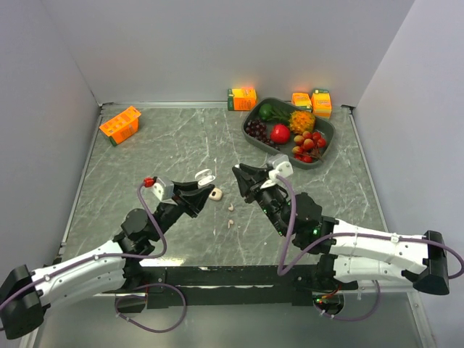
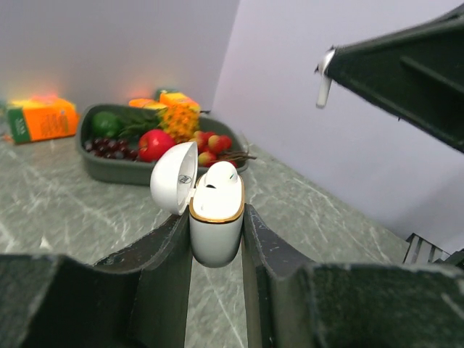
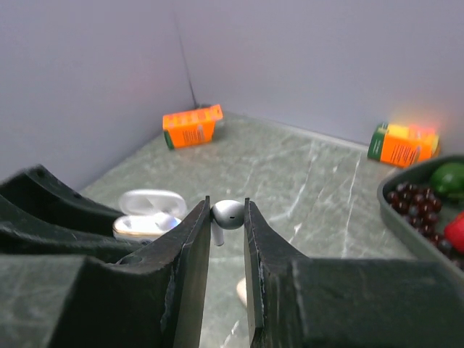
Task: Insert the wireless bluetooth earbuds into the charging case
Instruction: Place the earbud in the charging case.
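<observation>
My left gripper (image 2: 217,214) is shut on a white charging case (image 2: 216,233) with a gold rim, held upright above the table. Its lid (image 2: 174,177) is open and one white earbud (image 2: 221,174) sits inside. In the top view the case (image 1: 204,175) is at the left gripper (image 1: 199,183). My right gripper (image 3: 228,212) is shut on a white earbud (image 3: 230,214), stem down, a little to the right of the open case (image 3: 148,215). The right gripper (image 1: 238,172) faces the left one. Two small pale earbuds (image 1: 230,207) (image 1: 230,222) lie on the table below.
A small beige rounded case (image 1: 215,193) lies on the table under the grippers. A grey tray (image 1: 328,130) of toy fruit stands at the back right, with orange cartons (image 1: 242,98) behind it and another carton (image 1: 120,124) at the back left.
</observation>
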